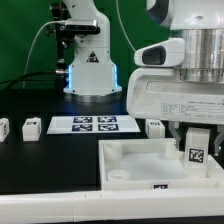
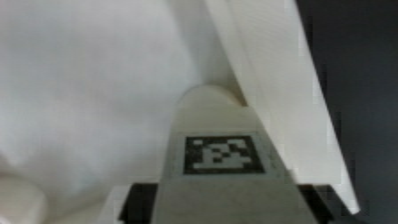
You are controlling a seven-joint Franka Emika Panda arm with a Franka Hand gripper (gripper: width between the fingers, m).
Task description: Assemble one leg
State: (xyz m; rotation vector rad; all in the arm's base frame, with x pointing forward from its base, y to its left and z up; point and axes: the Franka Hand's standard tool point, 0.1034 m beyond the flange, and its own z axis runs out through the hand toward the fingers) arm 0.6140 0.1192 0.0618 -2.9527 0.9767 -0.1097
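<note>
My gripper point(image 1: 197, 138) is shut on a leg point(image 1: 197, 150), a small white block with a black-and-white tag, and holds it upright over the right part of the large white tray point(image 1: 135, 152). In the wrist view the leg point(image 2: 221, 140) runs out from between the two dark fingertips point(image 2: 141, 203) with its tag facing the camera. Its far end is close to the tray's raised wall point(image 2: 267, 60). Whether it touches the tray I cannot tell. Three more legs lie on the black table: two point(image 1: 31, 126) point(image 1: 3, 128) at the exterior view's left and one point(image 1: 156, 127) behind the tray.
The marker board point(image 1: 95, 124) lies flat behind the tray, in front of the arm's base point(image 1: 92, 75). A round corner socket point(image 1: 118, 173) shows in the tray's near left corner. Black table point(image 2: 359, 90) shows past the tray wall.
</note>
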